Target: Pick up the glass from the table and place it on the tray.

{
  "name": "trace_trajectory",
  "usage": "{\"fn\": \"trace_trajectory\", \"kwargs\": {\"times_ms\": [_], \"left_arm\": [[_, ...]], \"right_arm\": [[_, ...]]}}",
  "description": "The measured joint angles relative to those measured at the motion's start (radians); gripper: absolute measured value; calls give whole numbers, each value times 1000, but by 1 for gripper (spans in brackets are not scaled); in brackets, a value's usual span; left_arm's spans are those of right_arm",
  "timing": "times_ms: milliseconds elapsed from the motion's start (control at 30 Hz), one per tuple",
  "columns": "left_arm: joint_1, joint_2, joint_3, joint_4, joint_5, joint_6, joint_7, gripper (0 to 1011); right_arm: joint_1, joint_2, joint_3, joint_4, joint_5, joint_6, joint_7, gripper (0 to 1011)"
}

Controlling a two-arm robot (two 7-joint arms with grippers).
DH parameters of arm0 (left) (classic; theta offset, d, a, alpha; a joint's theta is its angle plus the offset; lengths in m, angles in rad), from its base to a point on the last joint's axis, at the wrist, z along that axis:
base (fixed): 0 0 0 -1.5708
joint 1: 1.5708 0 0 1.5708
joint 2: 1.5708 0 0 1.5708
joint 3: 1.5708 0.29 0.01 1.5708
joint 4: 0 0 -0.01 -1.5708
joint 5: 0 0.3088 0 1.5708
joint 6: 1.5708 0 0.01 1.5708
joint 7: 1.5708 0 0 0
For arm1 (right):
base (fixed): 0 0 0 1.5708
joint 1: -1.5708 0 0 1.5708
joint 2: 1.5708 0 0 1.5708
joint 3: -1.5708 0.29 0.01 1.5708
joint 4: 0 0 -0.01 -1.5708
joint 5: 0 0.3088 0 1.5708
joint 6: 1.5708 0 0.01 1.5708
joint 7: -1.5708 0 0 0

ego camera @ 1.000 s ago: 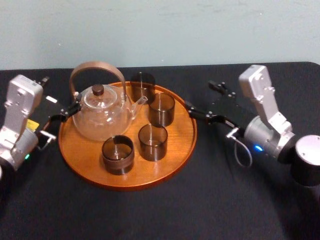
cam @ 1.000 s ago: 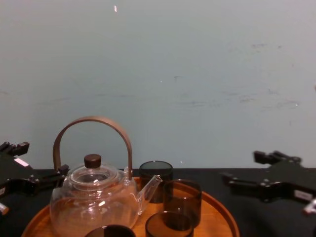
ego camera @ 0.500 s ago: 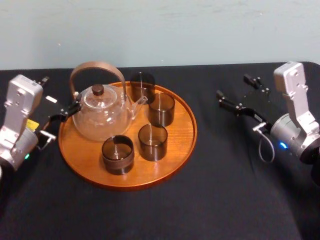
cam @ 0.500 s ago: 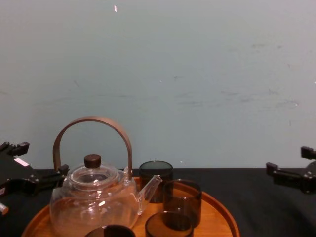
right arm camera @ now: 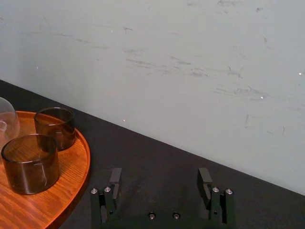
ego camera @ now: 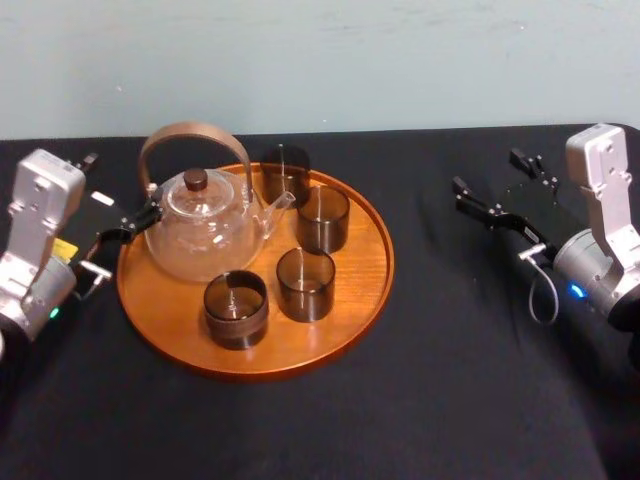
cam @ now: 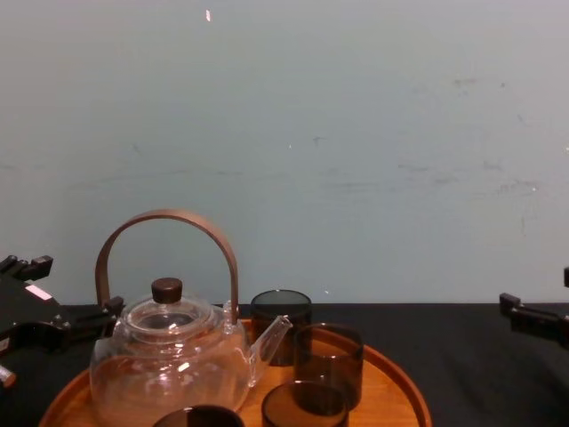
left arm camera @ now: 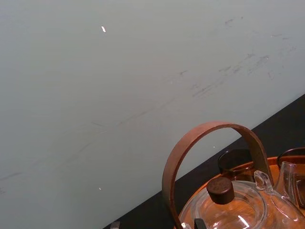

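Smoky glasses (ego camera: pixel 305 284), four, and one teapot (ego camera: pixel 200 235) on the tray (ego camera: pixel 340 330); left claw (ego camera: pixel 120 187), right claw (ego camera: pixel 487 170) released.

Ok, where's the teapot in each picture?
Head view: the teapot is on the left side of the tray, beside four dark glasses.
Chest view: lower left, with its handle arching over it.
Left wrist view: close up, under the brown handle.
Right wrist view: just a clear sliver at the picture's edge, next to two dark glasses.
Shared landmark: the orange tray under it.
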Motion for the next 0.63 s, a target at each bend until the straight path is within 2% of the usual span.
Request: {"fn": "trace_trajectory", "kwargs": {"times_ms": [633], "left_arm": [[0,0,0,0,0,0,0,1010]], "right_arm": [[3,2,-7,-2,1,1,7,1002]]}}
